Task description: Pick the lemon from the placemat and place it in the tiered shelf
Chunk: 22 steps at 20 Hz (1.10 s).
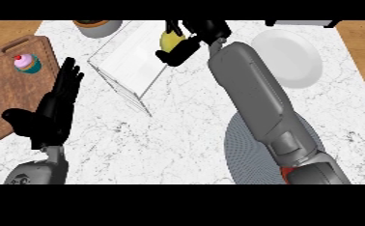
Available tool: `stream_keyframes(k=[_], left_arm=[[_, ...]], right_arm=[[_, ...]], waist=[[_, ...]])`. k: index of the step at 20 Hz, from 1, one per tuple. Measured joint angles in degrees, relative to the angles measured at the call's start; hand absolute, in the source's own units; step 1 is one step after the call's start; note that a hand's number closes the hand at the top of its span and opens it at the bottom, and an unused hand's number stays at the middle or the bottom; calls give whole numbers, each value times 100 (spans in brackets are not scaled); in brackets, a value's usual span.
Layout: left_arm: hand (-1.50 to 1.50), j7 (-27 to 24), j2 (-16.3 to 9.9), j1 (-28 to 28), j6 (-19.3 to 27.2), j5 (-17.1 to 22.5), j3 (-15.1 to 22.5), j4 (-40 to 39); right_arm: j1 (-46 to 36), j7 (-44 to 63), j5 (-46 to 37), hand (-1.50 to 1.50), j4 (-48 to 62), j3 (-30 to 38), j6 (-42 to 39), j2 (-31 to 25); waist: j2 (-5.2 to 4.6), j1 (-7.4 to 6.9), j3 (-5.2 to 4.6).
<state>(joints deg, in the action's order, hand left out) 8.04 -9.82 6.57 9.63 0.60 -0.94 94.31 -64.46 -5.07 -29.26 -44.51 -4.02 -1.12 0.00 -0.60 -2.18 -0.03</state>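
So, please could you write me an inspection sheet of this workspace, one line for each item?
Surface: white marble counter, wooden strips at its left and right edges.
Job's things: lemon held over the tiered shelf, a clear glass-like unit; round grey placemat at lower right, partly hidden by the right forearm.
Clutter: white plate at upper right; wooden board at left carrying a cupcake; grey pot at the top edge; a white object at the top right edge, cut off.
Hands: right hand curled round the lemon; left hand open, fingers up, resting at left.
Cables: nothing seen.
Surroundings: nothing seen beyond the counter.
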Motion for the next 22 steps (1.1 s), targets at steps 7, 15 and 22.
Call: stream_keyframes(k=[7,15,22], left_arm=[[0,33,53,-29,-58,-21,61,79],[0,108,72,198,-87,-42,71,17],[0,231,75,325,-112,-64,95,32]], right_arm=[[-710,-623,406,150,1432,-247,719,0],[-1172,-722,1304,-150,2385,-234,882,0],[-1348,-1149,1689,-150,2892,-245,630,0]], waist=[[-17,-95,-1],[-58,-244,-3],[-76,-279,-2]])
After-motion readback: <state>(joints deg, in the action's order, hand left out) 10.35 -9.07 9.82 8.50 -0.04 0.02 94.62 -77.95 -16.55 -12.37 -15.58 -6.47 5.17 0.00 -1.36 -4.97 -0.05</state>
